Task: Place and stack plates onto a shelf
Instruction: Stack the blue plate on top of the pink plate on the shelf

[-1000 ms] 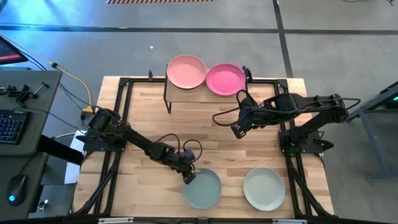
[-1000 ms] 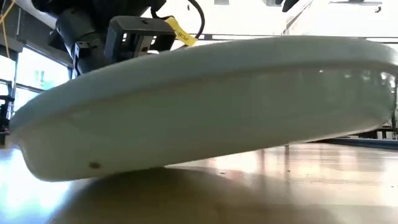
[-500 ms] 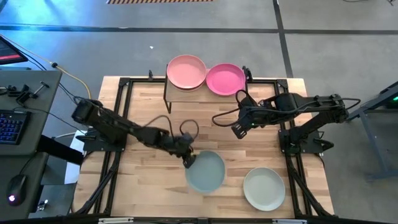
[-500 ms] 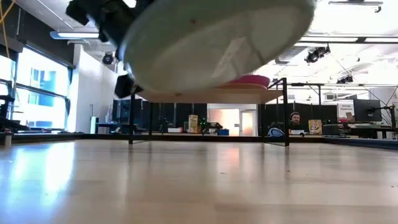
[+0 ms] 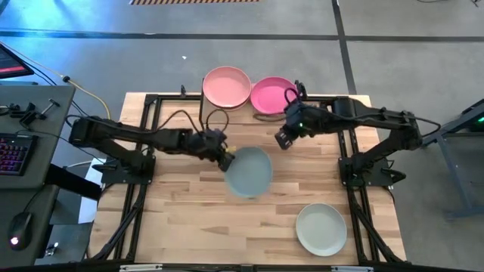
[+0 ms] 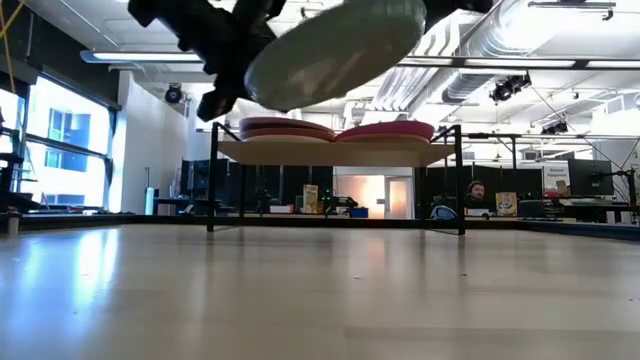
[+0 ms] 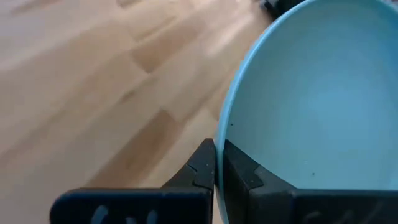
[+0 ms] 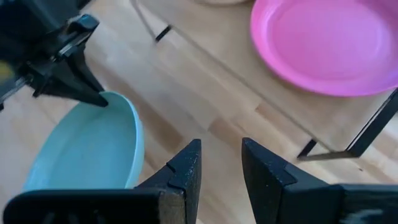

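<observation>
My left gripper (image 5: 227, 161) is shut on a pale teal plate (image 5: 249, 171), which hangs above the middle of the table and shows tilted in the low view (image 6: 335, 45). On the shelf (image 6: 335, 152) at the table's far edge sit a pink plate (image 5: 227, 87) and, to its right, a magenta plate (image 5: 274, 96), each resting on its base. An off-white plate (image 5: 321, 229) lies flat on the table near the front right. My right gripper (image 8: 221, 163) hovers open in front of the shelf's right half, with nothing between its fingers. My left gripper pinches the teal plate's rim (image 7: 221, 134) on the side toward the table's left, one finger (image 7: 242, 171) on the inner face and one (image 7: 199, 168) on the outer. The fingers come from the table's left, slanting down. The plate is lifted clear and tilted.
The black frame rails (image 5: 147, 136) run along the table's left and right sides. Bare wooden tabletop (image 5: 189, 219) lies between the shelf and the near edge. A desk with a keyboard (image 5: 11, 151) stands to the left, off the table.
My left gripper has risen and swung from the table's near edge toward the shelf, carrying the teal plate from the tabletop up into the air, clear of the table. My right gripper has shifted a little toward the shelf, still open.
</observation>
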`<state>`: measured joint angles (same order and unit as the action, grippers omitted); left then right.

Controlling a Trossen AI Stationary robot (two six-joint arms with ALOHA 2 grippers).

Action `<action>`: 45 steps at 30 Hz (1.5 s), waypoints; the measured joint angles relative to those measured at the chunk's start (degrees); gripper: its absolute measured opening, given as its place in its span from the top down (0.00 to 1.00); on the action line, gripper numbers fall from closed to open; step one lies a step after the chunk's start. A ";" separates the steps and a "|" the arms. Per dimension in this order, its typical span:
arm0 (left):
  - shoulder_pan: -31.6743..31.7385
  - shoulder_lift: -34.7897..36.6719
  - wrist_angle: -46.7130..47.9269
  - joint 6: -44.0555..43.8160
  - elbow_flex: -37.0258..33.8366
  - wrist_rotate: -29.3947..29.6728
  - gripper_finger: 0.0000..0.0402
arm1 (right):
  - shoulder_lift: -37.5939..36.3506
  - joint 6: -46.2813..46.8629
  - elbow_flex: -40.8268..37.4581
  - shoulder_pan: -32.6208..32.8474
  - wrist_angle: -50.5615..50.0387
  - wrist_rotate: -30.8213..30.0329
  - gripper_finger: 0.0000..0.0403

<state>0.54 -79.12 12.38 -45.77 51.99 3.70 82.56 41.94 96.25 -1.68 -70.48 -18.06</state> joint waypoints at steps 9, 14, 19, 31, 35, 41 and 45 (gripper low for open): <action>5.65 2.60 1.89 2.92 -0.02 -0.07 1.00 | -0.02 -5.20 0.00 -7.85 6.72 1.57 0.76; 7.87 2.62 5.07 5.70 2.22 -0.17 1.00 | -0.02 -10.02 0.00 -11.97 12.19 3.88 0.77; 10.66 2.63 11.51 10.44 7.50 1.95 1.00 | -0.02 -13.76 0.00 -15.79 18.73 8.29 0.77; 17.03 2.66 20.09 19.80 17.18 7.21 1.00 | 0.35 -13.40 0.00 -19.70 18.59 12.69 0.77; 18.16 2.63 20.87 20.64 17.79 7.24 1.00 | 1.58 -13.49 0.00 -18.24 17.83 12.61 0.77; 18.53 2.61 23.07 20.96 17.79 7.94 1.00 | 4.69 -13.47 0.00 -14.91 16.87 12.10 0.77; 18.53 2.61 24.73 20.96 17.79 8.92 1.00 | 6.72 -12.05 0.00 -12.79 16.69 9.39 0.77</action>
<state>19.07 -76.51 37.11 -24.81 69.78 12.62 89.28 29.89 96.25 -14.47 -53.78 -8.67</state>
